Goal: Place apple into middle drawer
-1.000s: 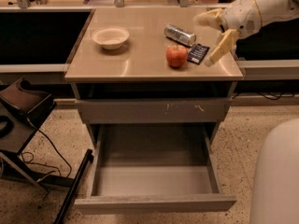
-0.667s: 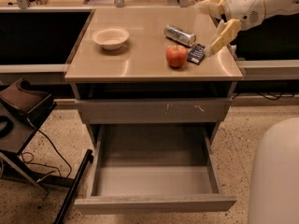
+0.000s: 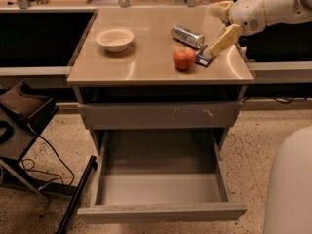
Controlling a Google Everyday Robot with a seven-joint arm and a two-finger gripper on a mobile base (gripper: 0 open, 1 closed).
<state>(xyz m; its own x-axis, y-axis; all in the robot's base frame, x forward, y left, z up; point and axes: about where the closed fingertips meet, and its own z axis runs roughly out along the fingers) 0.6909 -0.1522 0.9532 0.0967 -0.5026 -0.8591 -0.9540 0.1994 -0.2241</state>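
Though near end effector (image 3: pixel 221 25), smooth round apple (image 3: pixel 184 58).

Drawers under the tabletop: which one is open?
The lower, plain-fronted middle drawer, pulled out, its grey floor showing; the scratched drawer front above is shut. The tool hangs open above the tabletop, beside the apple.
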